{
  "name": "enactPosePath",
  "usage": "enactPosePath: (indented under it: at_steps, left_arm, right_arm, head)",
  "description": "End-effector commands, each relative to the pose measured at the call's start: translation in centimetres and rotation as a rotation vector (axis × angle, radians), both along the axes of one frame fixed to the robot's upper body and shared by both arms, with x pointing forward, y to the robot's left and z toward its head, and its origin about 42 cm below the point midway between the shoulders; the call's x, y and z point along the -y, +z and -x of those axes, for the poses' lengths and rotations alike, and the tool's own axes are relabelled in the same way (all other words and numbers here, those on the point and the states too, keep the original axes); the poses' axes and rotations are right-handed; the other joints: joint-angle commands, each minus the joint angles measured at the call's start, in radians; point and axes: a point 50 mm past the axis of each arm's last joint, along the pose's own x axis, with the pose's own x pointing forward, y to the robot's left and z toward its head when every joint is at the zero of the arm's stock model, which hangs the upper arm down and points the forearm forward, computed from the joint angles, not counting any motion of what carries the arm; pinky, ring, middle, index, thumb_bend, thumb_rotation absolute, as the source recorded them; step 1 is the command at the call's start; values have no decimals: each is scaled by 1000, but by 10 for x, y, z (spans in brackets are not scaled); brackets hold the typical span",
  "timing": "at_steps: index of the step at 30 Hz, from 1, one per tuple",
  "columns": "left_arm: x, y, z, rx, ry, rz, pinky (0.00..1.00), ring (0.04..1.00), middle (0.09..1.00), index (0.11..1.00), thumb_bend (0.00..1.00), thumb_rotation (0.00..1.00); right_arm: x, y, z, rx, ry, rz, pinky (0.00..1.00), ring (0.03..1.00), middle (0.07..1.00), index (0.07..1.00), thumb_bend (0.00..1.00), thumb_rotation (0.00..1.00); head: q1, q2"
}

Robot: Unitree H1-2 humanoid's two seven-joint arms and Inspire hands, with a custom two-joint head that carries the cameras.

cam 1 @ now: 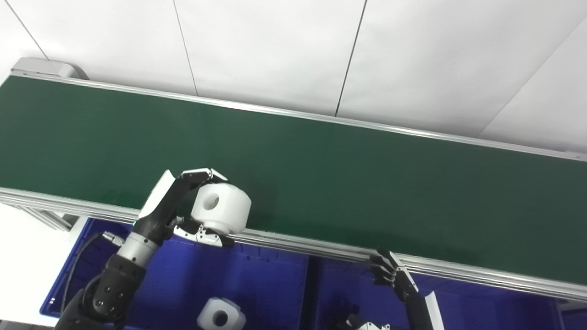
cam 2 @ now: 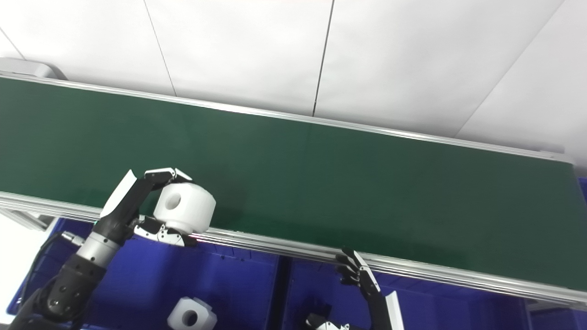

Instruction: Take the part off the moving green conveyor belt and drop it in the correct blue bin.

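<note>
While the green belt [cam 1: 321,174] stretches across most of both views, bounded by its metal rail [cam 1: 321,250] at the near edge, two blue bins are seen below it: a left bin [cam 1: 257,279] and a right bin [cam 1: 481,307]. The left hand [cam 1: 183,206] is closed on a white part [cam 1: 222,207], which is held over the near edge of the belt, just above the rail and beyond the left bin. Fingers [cam 1: 202,174] are laid over the top of the part and the thumb [cam 1: 202,234] is set beneath it. A round hole is shown in the part's face. The part is judged to be a stiff, smooth plastic block, fairly light, likely slippery; a hold across its opposite sides, as now taken, is judged soundest. A second white piece [cam 1: 221,315], alike in form, lies in the left bin. The right hand [cam 1: 394,275] is raised over the right bin with fingers apart, and nothing is held by it.
</note>
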Motion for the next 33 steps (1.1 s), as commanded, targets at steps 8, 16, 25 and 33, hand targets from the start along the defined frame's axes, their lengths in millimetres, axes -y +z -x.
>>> enactPosePath:
  at_steps: [8,16,25,33]
  left_arm:
    - [6,-3,18,4,-62,-30,451,465,529,444,498,0]
    - [13,-23,50,-102,-122,-26,497,491,516,442,498,0]
    - [27,-37,65,-146,-207,-101,527,500,518,450,497,0]
    - [37,-37,71,-169,-305,-221,506,471,525,471,498,0]
  right_arm:
    - [-2,11,-3,51,15,-48,679,750,811,875,779,342]
    - [0,11,-7,49,20,-43,676,750,805,877,777,356]
    - [1,11,-7,44,21,-46,671,751,804,874,776,356]
    - [1,12,-6,45,15,-46,670,746,802,875,774,361]
  head:
    - [18,7]
    - [35,8]
    - [35,9]
    - [44,19]
